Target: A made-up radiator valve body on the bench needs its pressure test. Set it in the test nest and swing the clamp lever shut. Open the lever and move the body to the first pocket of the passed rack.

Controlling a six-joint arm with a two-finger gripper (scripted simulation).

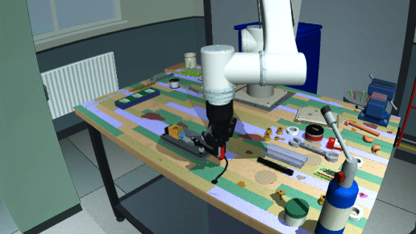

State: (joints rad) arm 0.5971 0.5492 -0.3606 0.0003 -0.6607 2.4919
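Observation:
The clamp lever's red-tipped handle (219, 152) sits at the right end of the grey test nest (186, 144), right under my gripper (215, 146). The brass valve body (175, 130) sits on the left end of the nest, upright. The blue passed rack (137, 97) lies far back on the left of the bench, its pockets pale. A black cable (221, 171) trails from the nest toward the bench's front edge. My gripper points straight down over the lever end, and its fingers are closing around the lever handle.
Behind the work stands the arm's base plate (261, 96) and a blue bin. To the right lie brass fittings (274, 132), a tape roll, a spanner (310, 147), a grey block (286, 155) and a blue torch bottle (338, 201). A blue vice (377, 103) stands far right.

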